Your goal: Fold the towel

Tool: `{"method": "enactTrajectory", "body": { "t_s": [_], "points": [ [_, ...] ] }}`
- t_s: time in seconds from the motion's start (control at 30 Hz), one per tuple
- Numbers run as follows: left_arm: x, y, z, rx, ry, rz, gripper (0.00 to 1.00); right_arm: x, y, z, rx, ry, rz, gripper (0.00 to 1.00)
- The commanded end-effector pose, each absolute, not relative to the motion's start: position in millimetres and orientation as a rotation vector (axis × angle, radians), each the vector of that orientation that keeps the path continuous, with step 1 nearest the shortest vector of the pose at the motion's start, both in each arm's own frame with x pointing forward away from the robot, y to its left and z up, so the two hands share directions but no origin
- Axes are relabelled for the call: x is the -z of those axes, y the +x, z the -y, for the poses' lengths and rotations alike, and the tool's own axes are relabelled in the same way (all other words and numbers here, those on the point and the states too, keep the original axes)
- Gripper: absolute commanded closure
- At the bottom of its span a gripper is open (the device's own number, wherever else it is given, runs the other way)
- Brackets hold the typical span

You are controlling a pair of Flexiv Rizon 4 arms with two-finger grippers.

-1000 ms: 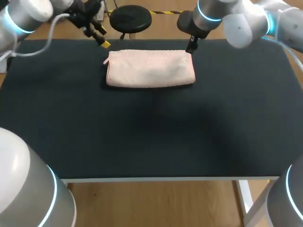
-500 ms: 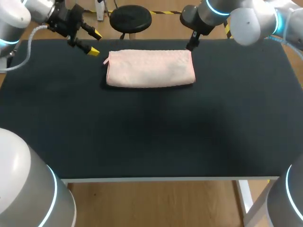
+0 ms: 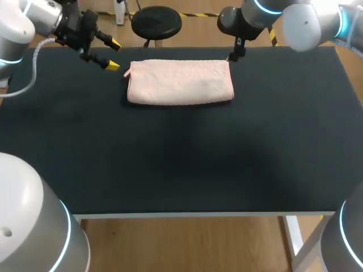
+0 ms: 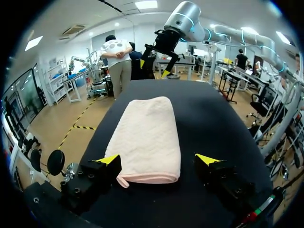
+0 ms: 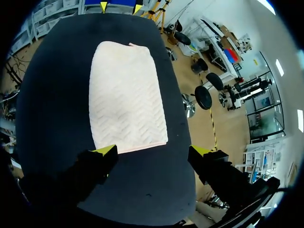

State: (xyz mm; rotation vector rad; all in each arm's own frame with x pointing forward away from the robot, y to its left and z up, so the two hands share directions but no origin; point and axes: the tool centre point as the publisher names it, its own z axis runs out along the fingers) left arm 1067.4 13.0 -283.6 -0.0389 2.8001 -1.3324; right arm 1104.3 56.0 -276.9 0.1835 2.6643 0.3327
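The left arm [image 3: 22,20] and the right arm [image 3: 300,20] are built of smooth rounded links, white and light grey, with a thin ring of blue light at each joint. A white cable [image 3: 34,62] runs along the left one. The left gripper [image 4: 157,159] is black with bright yellow tips (small round screw holes dot its blocks); the right gripper [image 5: 153,151] looks the same.
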Motion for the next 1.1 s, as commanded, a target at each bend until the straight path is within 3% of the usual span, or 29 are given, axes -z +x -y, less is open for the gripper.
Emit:
{"method": "enactTrajectory", "body": {
  "t_s": [0.03, 0.43, 0.77, 1.1],
  "points": [
    [283.4, 1064.9, -13.8, 1.331, -0.04, -2.795, 0.0, 276.4, 1104.1, -55.6, -0.33, 0.183, -2.666, 0.0],
    [283.4, 1064.9, -13.8, 1.331, -0.04, -2.795, 0.0, 279.1, 1105.3, -54.9, -0.363, 0.206, -2.643, 0.0],
    [283.4, 1064.9, -13.8, 1.331, -0.04, -2.795, 0.0, 293.5, 1097.8, -63.2, -0.788, 0.715, -2.532, 0.0],
    [283.4, 1064.9, -13.8, 1.331, -0.04, -2.795, 0.0, 297.8, 1097.3, -51.3, -1.249, 1.574, -2.428, 0.0]
  ]
}}
